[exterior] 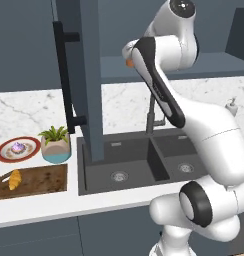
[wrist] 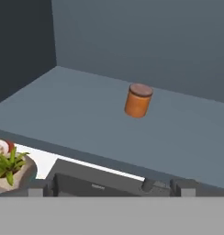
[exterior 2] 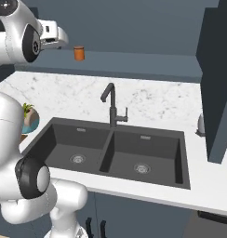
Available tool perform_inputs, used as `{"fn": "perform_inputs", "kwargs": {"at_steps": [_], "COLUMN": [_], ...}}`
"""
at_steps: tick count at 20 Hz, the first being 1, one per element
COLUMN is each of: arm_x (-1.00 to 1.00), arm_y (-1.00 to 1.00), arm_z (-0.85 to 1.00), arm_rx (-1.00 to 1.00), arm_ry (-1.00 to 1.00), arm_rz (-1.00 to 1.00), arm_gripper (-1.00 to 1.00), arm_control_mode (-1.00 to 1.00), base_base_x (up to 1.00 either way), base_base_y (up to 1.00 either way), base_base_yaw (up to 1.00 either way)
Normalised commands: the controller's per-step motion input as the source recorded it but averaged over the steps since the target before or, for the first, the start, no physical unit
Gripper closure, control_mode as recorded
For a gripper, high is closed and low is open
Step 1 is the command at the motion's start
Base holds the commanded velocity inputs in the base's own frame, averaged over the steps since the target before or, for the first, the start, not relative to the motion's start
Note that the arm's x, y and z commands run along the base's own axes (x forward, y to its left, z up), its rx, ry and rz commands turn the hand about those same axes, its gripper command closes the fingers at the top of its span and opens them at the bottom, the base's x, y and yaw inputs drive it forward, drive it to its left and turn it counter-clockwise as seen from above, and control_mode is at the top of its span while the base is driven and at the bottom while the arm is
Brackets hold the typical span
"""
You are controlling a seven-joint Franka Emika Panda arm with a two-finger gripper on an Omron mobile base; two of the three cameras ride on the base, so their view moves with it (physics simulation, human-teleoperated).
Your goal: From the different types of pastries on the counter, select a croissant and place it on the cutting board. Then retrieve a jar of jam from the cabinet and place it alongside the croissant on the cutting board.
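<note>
Gripper (exterior 2: 64, 39) raised to the cabinet (exterior: 86, 75) shelf, at its open front; jaws spread wide, nothing between them. Finger tips (wrist: 36, 189) low in the hand view, apart, shelf floor ahead of them.

Jar of jam (wrist: 138, 100) upright on the shelf floor, lid up, alone. Lies straight ahead of the claw and deeper in, a little right of centre in the hand view; well apart from the tips. Long axis vertical, so a level reach with the jaws either side of its wall should suit. How deep it sits is hard to judge from here.

Croissant (exterior: 14, 179) already on the cutting board (exterior: 41, 180), far below-left. Cupcake on its red-rimmed plate (exterior: 4, 152) behind the board, potted plant (exterior: 56, 145) beside it.
</note>
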Motion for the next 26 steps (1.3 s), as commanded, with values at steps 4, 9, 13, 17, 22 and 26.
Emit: {"fn": "perform_inputs", "kwargs": {"at_steps": [4,9,13,17,22,26], "arm_x": [0.01,0.2,0.46,0.62,0.53,0.48], "arm_y": [-0.02,-0.09,-0.27,0.0,0.0,-0.06], "arm_z": [-0.29,-0.26,-0.14,0.0,0.0,0.0], "arm_rx": [0.0,0.0,0.0,0.03,0.03,0.01], "arm_ry": [0.0,0.0,0.01,0.01,0.03,0.08], "arm_rz": [-0.17,-0.17,-0.1,-0.02,0.0,0.0], "arm_gripper": [-1.0,-1.0,-1.0,-1.0,-1.0,-1.0], "arm_control_mode": [-1.0,-1.0,-1.0,-1.0,-1.0,-1.0], "base_base_x": [0.0,0.0,0.0,0.0,0.0,0.0], "base_base_y": [0.0,0.0,0.0,0.0,0.0,0.0], "base_base_yaw": [0.0,0.0,0.0,0.0,0.0,0.0]}}
